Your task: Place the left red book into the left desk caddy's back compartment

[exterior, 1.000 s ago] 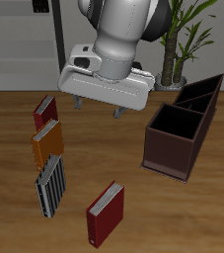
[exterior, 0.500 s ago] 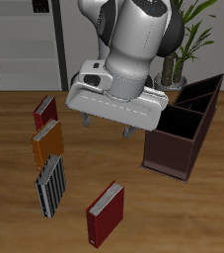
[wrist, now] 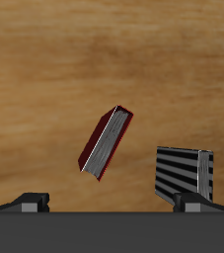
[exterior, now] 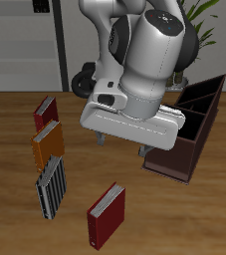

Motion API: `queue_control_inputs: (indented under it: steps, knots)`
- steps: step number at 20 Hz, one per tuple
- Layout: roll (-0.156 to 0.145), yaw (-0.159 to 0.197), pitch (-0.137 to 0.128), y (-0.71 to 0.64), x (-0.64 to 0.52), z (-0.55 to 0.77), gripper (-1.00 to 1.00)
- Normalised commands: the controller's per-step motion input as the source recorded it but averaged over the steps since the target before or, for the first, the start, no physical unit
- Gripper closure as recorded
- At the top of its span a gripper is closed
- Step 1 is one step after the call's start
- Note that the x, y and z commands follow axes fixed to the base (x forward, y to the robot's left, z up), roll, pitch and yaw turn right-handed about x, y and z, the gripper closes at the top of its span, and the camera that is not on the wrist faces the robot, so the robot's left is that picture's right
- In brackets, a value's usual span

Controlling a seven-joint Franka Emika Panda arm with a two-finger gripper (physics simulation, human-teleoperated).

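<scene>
Spread wide and holding nothing, my gripper (exterior: 122, 142) hangs above the table (exterior: 15, 219), its fingertips (wrist: 31, 201) framing the wood below. Beneath me, nearer the front edge, stands the left red book (exterior: 107, 214), upright, pale page edges showing (wrist: 106, 144). Beside it is a striped book (wrist: 186, 174), with an orange book (exterior: 48, 142) and a smaller red book (exterior: 45, 111) farther back. Left desk caddy (exterior: 174, 149) stands just beside my arm, its back compartment (exterior: 206, 92) apart from the book.
</scene>
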Motion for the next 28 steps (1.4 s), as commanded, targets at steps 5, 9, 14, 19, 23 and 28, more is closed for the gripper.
queue_control_inputs:
  steps: [5,9,14,19,23,28]
  knots:
    - [0.029,-0.017,-0.021,0.08,0.14,-0.29,-1.00]
    - [0.000,-0.006,0.000,-0.01,0.08,-0.24,-1.00]
    - [-0.021,-0.018,0.004,-0.15,0.06,-0.37,-1.00]
    - [-0.014,-0.034,-0.010,-0.13,0.00,-0.19,-1.00]
    - [0.004,-0.048,-0.019,-0.24,-0.04,-0.33,-1.00]
    - [-0.010,-0.037,0.024,-0.12,0.01,-0.39,-1.00]
